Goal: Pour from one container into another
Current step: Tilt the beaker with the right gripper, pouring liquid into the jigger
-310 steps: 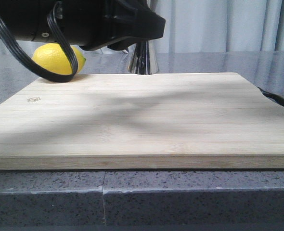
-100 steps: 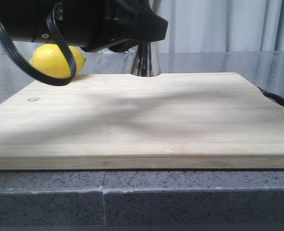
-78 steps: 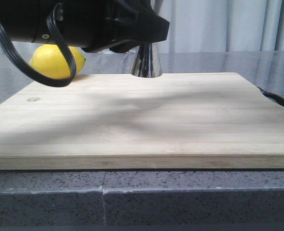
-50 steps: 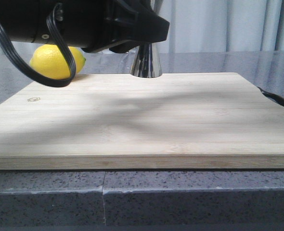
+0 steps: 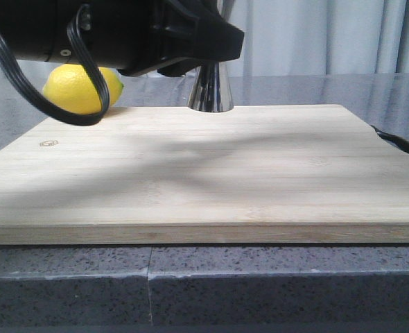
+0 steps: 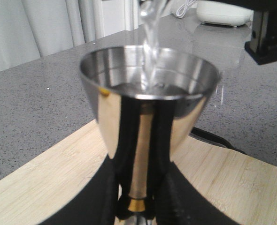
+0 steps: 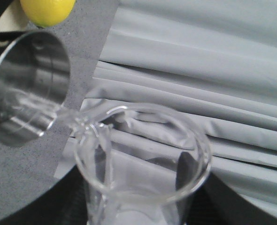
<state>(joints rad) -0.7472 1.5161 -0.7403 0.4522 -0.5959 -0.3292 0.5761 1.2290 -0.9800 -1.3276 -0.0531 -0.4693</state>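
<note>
My left gripper (image 6: pixel 137 206) is shut on the steel jigger (image 6: pixel 148 93) at its gold-banded waist and holds it upright over the far edge of the board. In the front view only the jigger's flared foot (image 5: pixel 210 90) shows below the black left arm (image 5: pixel 121 35). My right gripper (image 7: pixel 143 208) is shut on the clear glass beaker (image 7: pixel 143 154), which is tilted with its lip just above the jigger's mouth (image 7: pixel 28 89). A thin clear stream (image 6: pixel 150 42) falls into the jigger's cup, where liquid has pooled.
A bamboo cutting board (image 5: pixel 204 173) covers most of the grey counter. A lemon (image 5: pixel 76 87) lies on its far left corner. A black cable (image 5: pixel 398 146) runs by the board's right edge. A white appliance (image 6: pixel 223 11) stands farther back.
Over three seconds the left arm and jigger have shifted slightly to the right. In the last second nothing has visibly moved.
</note>
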